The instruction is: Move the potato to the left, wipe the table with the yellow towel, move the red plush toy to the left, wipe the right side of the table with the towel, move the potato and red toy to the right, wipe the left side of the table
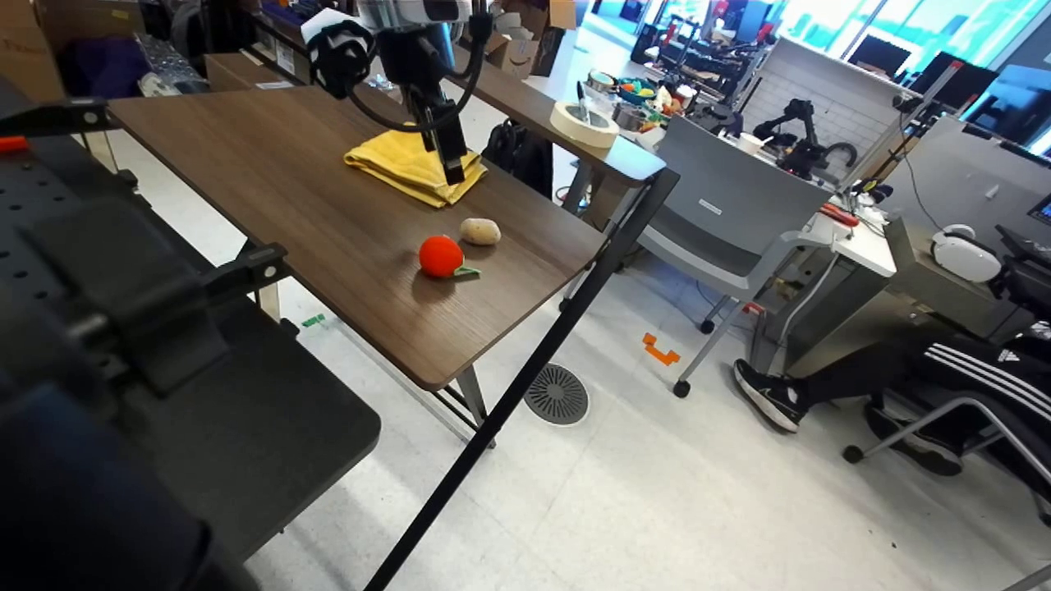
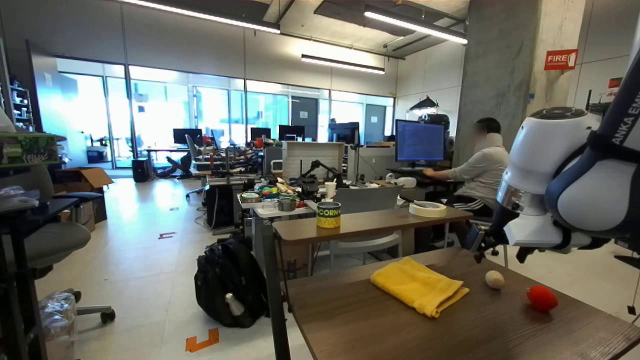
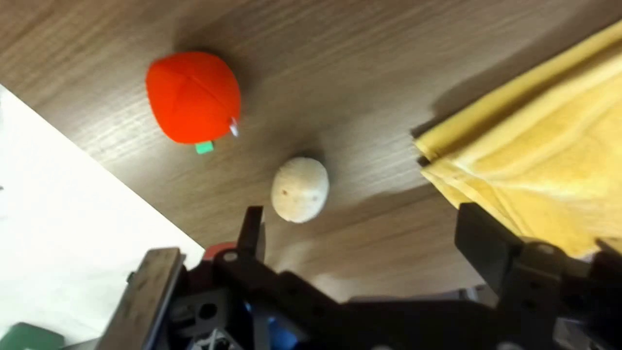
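Presently catalogued: three items on one worktop (image 1: 271, 156)

In an exterior view we record one potato (image 1: 480, 231), tan and oval, lying just beside one red plush toy (image 1: 441, 256), round, with a green tab (image 1: 468, 271) at its base. Next entry: one yellow towel (image 1: 398, 167), folded flat, near the potato. The fingers (image 1: 452, 160) point downward in front of the towel; from this angle we cannot tell their spacing.

In an exterior view we list the same three, all apart: towel (image 2: 417, 287) at picture left, potato (image 2: 495, 280) in the middle, toy (image 2: 542, 298) at picture right. Dark below the white robot arm (image 2: 525, 150), the fingers are hard to make out. Also entered: one tin (image 2: 328, 216) lettered "CORN" and one roll of tape (image 2: 427, 211) on a narrow ledge (image 2: 372, 223).

In the wrist view we find the fingers (image 3: 251, 233) spread wide. The potato (image 3: 300, 189) rests on the worktop ahead of the gap between them, nearer the finger at picture left. The toy lies at upper left, apart from the potato. The towel, creased, fills the right edge, the finger at picture right overlapping its border in our line of sight.
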You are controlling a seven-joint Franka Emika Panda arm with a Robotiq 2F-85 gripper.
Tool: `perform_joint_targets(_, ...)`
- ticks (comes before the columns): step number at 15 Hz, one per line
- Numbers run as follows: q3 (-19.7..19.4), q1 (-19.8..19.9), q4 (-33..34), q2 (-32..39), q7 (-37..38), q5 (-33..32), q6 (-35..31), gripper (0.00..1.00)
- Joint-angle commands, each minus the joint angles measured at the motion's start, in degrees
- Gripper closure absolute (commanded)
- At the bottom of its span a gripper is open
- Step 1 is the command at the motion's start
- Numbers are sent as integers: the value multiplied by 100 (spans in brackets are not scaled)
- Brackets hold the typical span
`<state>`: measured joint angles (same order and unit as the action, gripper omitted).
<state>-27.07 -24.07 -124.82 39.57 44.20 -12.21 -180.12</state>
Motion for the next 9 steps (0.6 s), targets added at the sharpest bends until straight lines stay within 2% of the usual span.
perform_joint_targets(1, 329, 20, 580, 300, -774, 646, -200, 0)
perform_joint_targets(5, 1484, 606, 1978, 818, -1643, 1175, 581, 0)
perform_joint_targets(9, 1994, 847, 3372, 1423, -2001, 1405, 1783, 0)
